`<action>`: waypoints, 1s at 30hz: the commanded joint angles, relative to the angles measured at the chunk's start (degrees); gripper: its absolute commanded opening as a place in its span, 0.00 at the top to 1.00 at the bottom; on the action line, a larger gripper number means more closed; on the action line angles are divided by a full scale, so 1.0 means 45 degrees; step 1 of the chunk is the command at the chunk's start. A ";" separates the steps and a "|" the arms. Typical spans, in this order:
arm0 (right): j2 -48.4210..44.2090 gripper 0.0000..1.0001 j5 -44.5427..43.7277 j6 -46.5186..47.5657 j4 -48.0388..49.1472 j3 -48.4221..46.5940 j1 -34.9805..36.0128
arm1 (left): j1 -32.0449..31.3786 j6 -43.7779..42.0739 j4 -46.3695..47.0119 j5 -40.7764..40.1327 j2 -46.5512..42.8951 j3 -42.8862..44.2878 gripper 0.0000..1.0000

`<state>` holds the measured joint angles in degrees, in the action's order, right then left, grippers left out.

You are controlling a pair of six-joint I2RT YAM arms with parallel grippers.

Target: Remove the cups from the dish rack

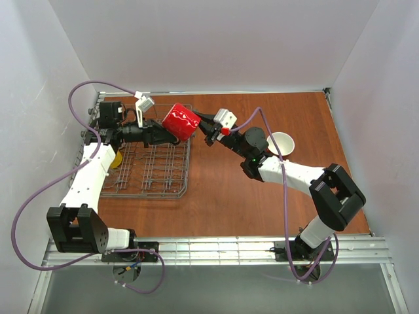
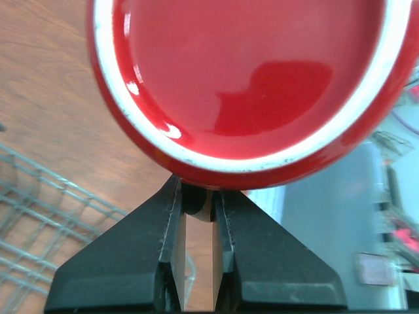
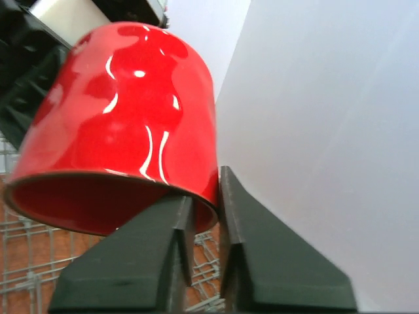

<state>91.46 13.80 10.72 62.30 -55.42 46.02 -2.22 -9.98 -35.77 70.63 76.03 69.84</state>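
The plain red mug (image 1: 180, 122) hangs in the air over the right edge of the grey wire dish rack (image 1: 150, 171), held between both arms. My left gripper (image 1: 163, 134) is shut on it from the left. In the left wrist view its tips (image 2: 196, 196) pinch a dark part right under the mug's base (image 2: 249, 78). My right gripper (image 1: 201, 124) is shut on the mug's rim (image 3: 204, 190), one finger inside the mug (image 3: 124, 131) and one outside. A yellow mug (image 1: 116, 159) sits at the rack's left side. The other cups are not in view in the rack.
A cup with a white inside (image 1: 281, 142) stands on the brown table to the right, beside my right arm. Rack wires show in the left wrist view (image 2: 39, 209) and the right wrist view (image 3: 33, 261). White walls enclose the table.
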 commanded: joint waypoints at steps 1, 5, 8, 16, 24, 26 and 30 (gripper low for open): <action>0.0046 0.93 0.0526 -0.0448 0.1077 -0.0575 0.0086 | -0.0152 0.0030 0.0585 0.1023 -0.0801 0.0046 1.00; -0.0050 0.99 0.0332 -0.0527 0.1077 -0.0439 0.0066 | -0.0191 0.0127 0.0585 0.0887 -0.0802 0.0046 1.00; -0.0265 0.99 -0.0136 -0.0566 0.0863 -0.0166 0.0086 | -0.0210 0.0127 0.0585 0.0672 -0.0802 0.0026 1.00; -0.1515 0.99 -0.1796 -0.0019 -0.0113 0.0889 0.0027 | -0.0210 -0.0029 0.0624 0.0047 -0.0802 0.0299 0.44; -0.3347 0.99 -0.2890 -0.0642 -0.5625 0.0559 -0.0811 | -0.0210 -0.1060 -0.0329 -0.0948 -0.0743 0.1585 0.27; -0.4011 0.99 -0.3008 -0.0586 -0.7450 0.0150 -0.1201 | -0.0210 -0.1375 -0.0779 -0.1686 -0.0743 0.1919 0.26; -0.4620 0.99 -0.3886 -0.0800 -1.3785 -0.1156 -0.1944 | -0.0210 -0.1689 -0.1055 -0.2976 -0.0724 0.2409 0.26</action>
<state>74.24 0.95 9.37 19.51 -53.34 39.29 -2.87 -14.83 -37.60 63.24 74.72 78.76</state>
